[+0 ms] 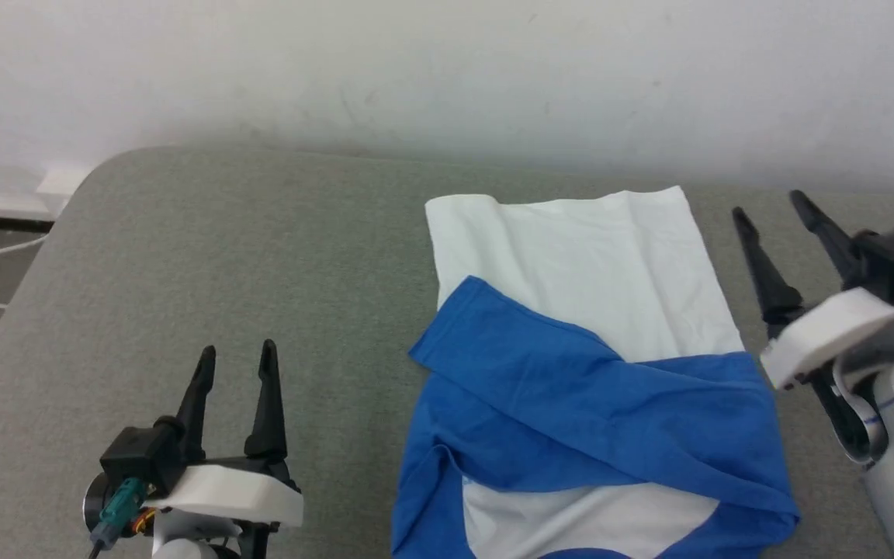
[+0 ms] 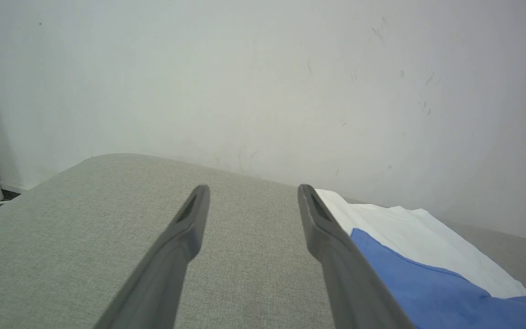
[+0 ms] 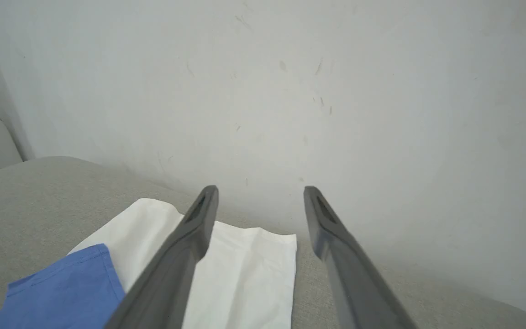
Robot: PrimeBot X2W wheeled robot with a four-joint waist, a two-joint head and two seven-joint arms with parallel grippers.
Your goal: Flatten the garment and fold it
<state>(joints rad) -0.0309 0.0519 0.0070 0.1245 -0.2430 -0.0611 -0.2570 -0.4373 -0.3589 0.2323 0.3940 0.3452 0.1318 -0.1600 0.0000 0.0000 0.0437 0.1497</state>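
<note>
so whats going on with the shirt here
A robot is folding a white and blue T-shirt on a grey padded surface. It lies partly folded, blue sleeves laid over the white body. Both grippers are open and hold nothing: left gripper over bare surface, right gripper beside the shirt's right edge.
</note>
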